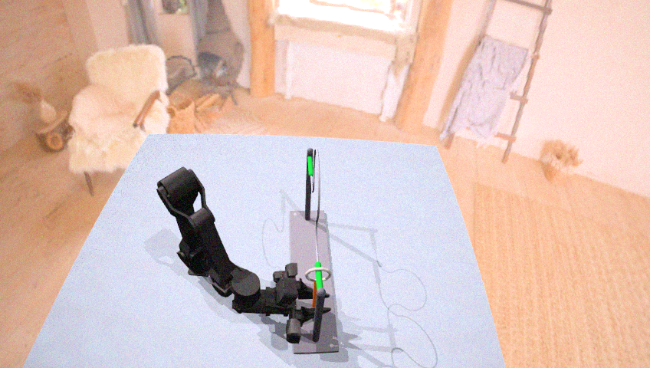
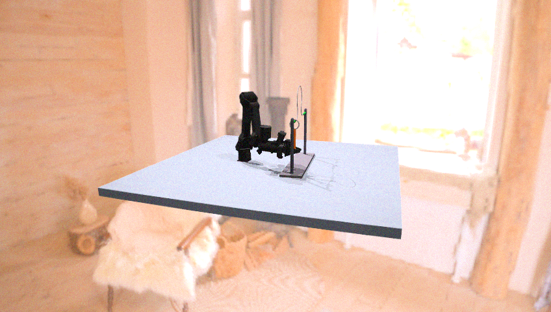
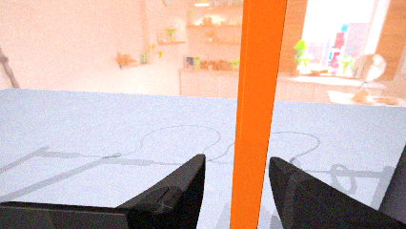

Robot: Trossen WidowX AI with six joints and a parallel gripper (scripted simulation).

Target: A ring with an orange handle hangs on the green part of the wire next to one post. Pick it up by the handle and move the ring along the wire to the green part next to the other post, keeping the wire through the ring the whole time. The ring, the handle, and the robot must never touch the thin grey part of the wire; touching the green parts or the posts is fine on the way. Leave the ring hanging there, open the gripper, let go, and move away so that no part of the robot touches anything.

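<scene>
The pale ring (image 1: 306,274) (image 2: 299,124) hangs around the near green part (image 1: 319,281) of the wire, beside the near post (image 1: 318,319) (image 2: 292,154). Its orange handle (image 1: 314,294) (image 2: 294,139) (image 3: 257,114) points down. My gripper (image 1: 327,302) (image 2: 297,150) (image 3: 236,163) is partly open around the lower handle. In the wrist view the handle stands between the fingers, nearer the right one, with a gap on each side. The other green part (image 1: 310,166) (image 2: 304,113) is at the far post (image 1: 307,195) (image 2: 305,135).
The thin grey wire (image 1: 317,237) (image 2: 297,102) runs in curves between the green parts, rising high near the far post. Both posts stand on a grey base plate (image 1: 300,232) (image 2: 307,164). The near post's dark edge (image 3: 397,191) is close beside the right finger in the wrist view.
</scene>
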